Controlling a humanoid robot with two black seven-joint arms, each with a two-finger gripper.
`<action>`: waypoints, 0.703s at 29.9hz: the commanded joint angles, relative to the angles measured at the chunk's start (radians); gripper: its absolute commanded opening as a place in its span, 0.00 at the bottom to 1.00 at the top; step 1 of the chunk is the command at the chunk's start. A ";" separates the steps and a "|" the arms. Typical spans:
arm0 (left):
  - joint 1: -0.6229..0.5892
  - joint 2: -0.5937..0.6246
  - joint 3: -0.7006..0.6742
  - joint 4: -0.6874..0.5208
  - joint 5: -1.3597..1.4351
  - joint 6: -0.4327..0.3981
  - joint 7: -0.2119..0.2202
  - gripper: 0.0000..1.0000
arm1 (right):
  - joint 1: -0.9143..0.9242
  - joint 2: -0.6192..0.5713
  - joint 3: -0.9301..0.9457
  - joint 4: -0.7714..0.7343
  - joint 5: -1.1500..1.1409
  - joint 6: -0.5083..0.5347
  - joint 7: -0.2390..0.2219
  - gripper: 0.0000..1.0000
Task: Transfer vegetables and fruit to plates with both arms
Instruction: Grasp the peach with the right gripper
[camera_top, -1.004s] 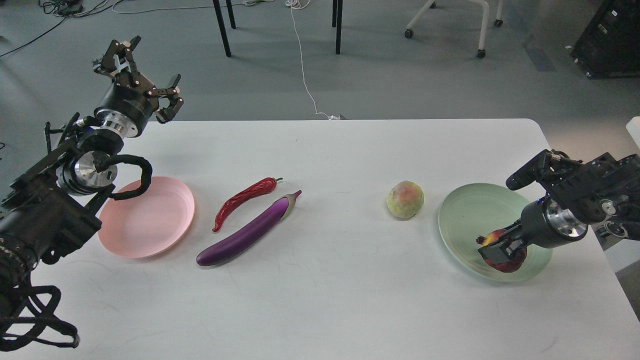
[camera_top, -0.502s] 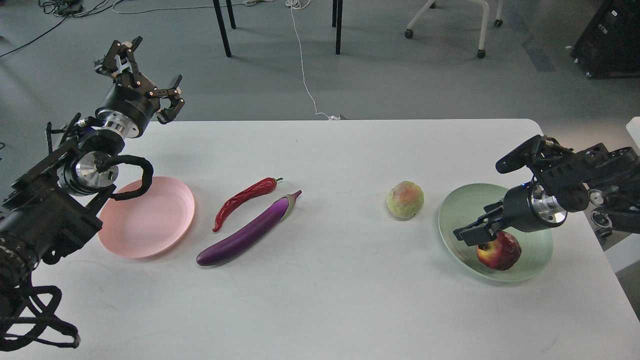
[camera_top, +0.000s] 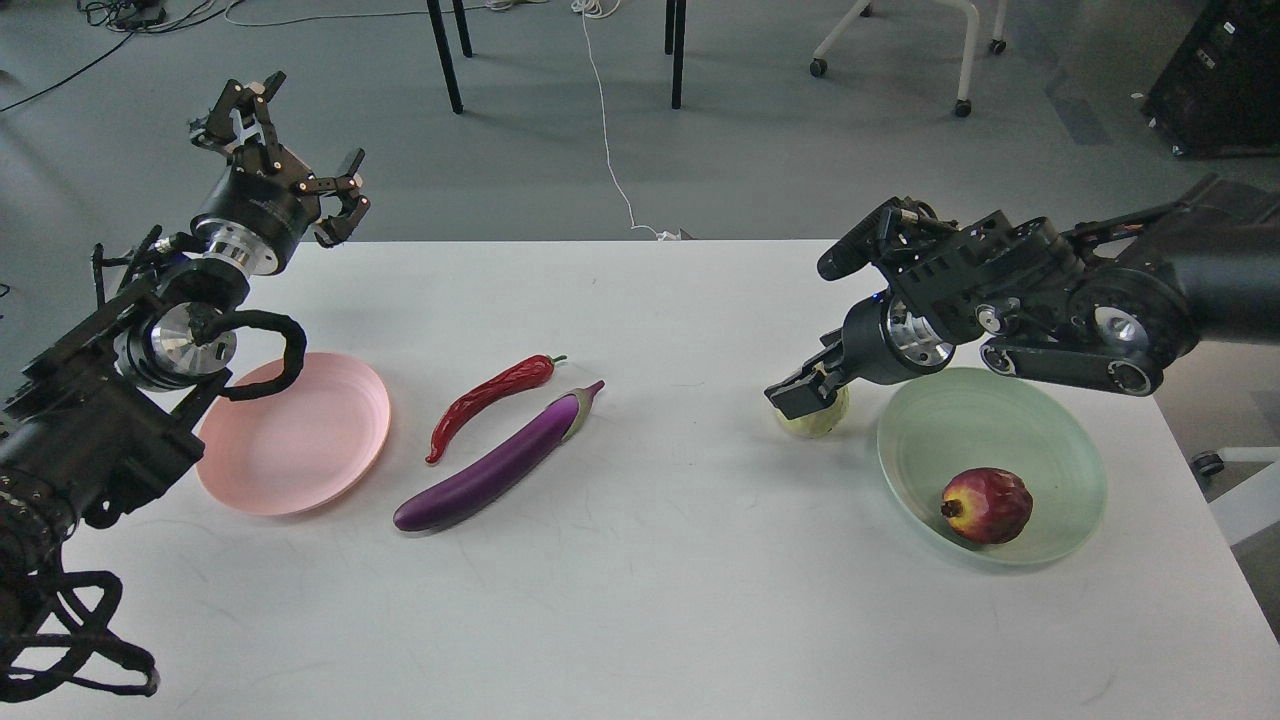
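The pale yellow-green peach (camera_top: 818, 421) sits on the white table (camera_top: 660, 560) just left of the mint green plate (camera_top: 1060, 440). My right gripper (camera_top: 806, 386) hovers right over the peach and covers its top; its fingers look spread and hold nothing. The dark red pomegranate (camera_top: 988, 506) lies in the green plate. The purple eggplant (camera_top: 495, 462) and the red chili pepper (camera_top: 488, 398) lie side by side at centre left. The pink plate (camera_top: 310, 440) holds nothing. My left gripper (camera_top: 288, 152) is open and empty, raised over the table's far left corner.
The table's far edge runs behind both grippers. Chair and table legs (camera_top: 445, 60) and a white cable (camera_top: 605, 130) are on the floor beyond it. My left arm's cable loop (camera_top: 275, 345) hangs over the pink plate's far rim.
My right gripper let go of the pomegranate in the green plate, rose, and swung left to the peach. The left arm has barely moved.
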 joint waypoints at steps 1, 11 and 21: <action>0.002 0.008 0.000 0.002 0.000 -0.001 0.000 0.98 | -0.011 0.044 -0.034 -0.056 -0.003 -0.001 0.000 0.96; 0.002 0.008 0.000 0.002 0.001 -0.006 0.000 0.98 | -0.063 0.066 -0.071 -0.099 -0.005 -0.001 0.000 0.95; 0.004 0.010 0.001 0.003 0.003 -0.006 0.001 0.98 | -0.155 0.090 -0.069 -0.157 0.000 -0.093 0.000 0.70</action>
